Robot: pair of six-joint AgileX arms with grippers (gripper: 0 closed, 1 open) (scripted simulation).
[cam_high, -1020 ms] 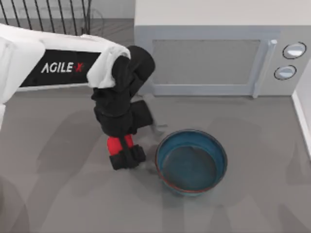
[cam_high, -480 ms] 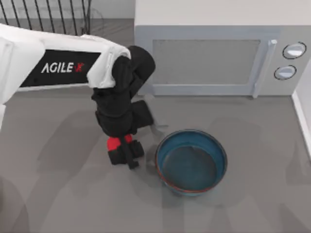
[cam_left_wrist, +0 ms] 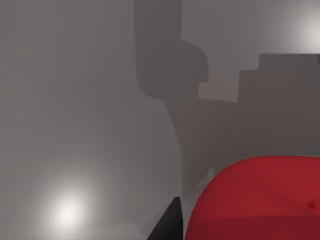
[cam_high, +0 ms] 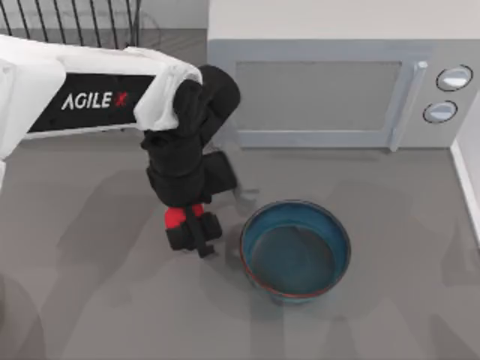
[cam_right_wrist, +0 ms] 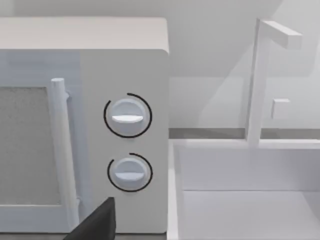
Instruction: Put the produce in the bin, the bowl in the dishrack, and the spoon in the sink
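The red produce (cam_high: 174,217) sits left of the bowl, and my left gripper (cam_high: 195,234) is shut on it from above. In the left wrist view the produce (cam_left_wrist: 257,200) is close up, with one dark fingertip (cam_left_wrist: 169,226) beside it over the grey table. The teal bowl (cam_high: 295,249) with its reddish-brown rim stands upright just right of the gripper, apart from it. The dark wire dishrack (cam_high: 75,22) is at the back left. The white sink (cam_right_wrist: 250,200) lies beside the microwave. The spoon and the bin are out of view. My right gripper (cam_right_wrist: 97,222) stays parked facing the microwave.
A white microwave (cam_high: 337,82) stands along the back, close behind my left arm; its knobs (cam_right_wrist: 127,116) face the right wrist camera. A white faucet (cam_right_wrist: 260,80) rises over the sink. The sink's rim (cam_high: 466,176) borders the table at the right. Open grey tabletop lies in front.
My left gripper's fingers have drawn together around the produce, and the gripper and the produce have shifted slightly toward the back. The bowl has not moved.
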